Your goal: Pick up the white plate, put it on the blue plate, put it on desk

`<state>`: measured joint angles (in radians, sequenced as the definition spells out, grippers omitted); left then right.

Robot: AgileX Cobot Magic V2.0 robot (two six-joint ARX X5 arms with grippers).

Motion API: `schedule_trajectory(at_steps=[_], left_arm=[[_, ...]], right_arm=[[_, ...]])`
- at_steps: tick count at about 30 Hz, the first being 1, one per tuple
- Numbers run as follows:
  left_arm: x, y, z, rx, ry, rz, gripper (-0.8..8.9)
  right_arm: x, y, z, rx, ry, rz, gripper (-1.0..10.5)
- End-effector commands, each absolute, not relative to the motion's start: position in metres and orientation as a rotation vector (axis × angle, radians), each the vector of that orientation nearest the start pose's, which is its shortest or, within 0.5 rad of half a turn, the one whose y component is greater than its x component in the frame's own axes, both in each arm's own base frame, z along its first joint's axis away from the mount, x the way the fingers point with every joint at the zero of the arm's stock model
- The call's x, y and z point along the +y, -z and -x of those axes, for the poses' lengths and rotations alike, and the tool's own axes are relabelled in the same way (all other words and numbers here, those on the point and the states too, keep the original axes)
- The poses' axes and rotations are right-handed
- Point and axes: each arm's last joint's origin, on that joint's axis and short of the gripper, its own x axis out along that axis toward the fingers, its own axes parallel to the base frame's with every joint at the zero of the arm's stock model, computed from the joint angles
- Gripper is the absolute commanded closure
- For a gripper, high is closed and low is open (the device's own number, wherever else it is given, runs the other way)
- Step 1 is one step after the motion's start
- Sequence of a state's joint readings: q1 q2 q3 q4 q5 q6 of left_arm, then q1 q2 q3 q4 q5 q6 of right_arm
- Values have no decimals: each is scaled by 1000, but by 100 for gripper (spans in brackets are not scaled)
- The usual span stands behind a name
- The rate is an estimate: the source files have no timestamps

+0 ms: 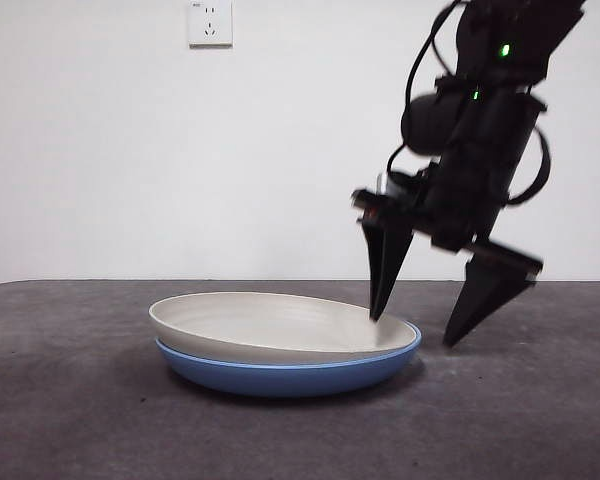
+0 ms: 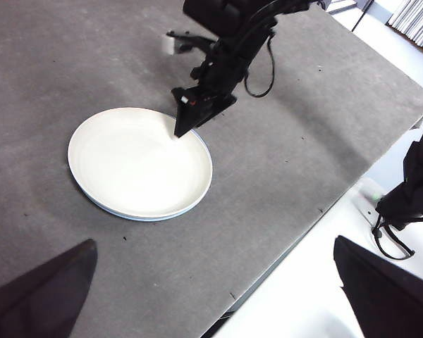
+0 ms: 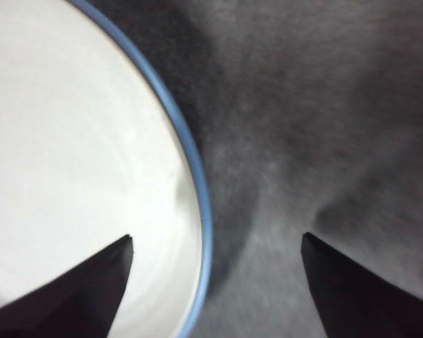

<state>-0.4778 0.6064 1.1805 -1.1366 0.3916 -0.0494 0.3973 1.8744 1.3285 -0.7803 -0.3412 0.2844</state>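
The white plate [image 1: 270, 322] lies nested in the blue plate [image 1: 290, 372] on the desk [image 1: 70, 420]. My right gripper [image 1: 415, 330] is open and straddles the stacked plates' right rim, one jaw over the white plate's inside and the other outside over the desk. In the right wrist view the white plate [image 3: 77, 176] and the blue rim [image 3: 197, 176] lie between and beside the jaws of my right gripper [image 3: 215, 243]. The left wrist view shows the white plate [image 2: 137, 162] from high up, and my left gripper [image 2: 215, 257] is open and empty, far from the plates.
A wall socket [image 1: 210, 22] is on the white wall behind. The desk's edge [image 2: 324, 211] and a white floor area show in the left wrist view, with a black cable [image 2: 391, 232] nearby.
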Motion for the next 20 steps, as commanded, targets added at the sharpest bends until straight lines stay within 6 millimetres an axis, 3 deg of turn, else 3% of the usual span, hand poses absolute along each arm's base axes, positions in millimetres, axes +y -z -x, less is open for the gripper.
schedule_trajectory(at_steps=[1,8,15,20], left_arm=[[-36,-390,-44,584,844,9,156],[-36,-389,-43,597,854,5,156],[-36,-389,-43,593,854,5,156],[-36,-389,-44,588,854,6,156]], right_arm=[[147,-212,-326,1363,-429,-140,545],[130,-281,-283,1227,-360,-34,398],[106,-347,-215,1082,-373,6,378],[85,-374,-161,1040,-393,16,344]])
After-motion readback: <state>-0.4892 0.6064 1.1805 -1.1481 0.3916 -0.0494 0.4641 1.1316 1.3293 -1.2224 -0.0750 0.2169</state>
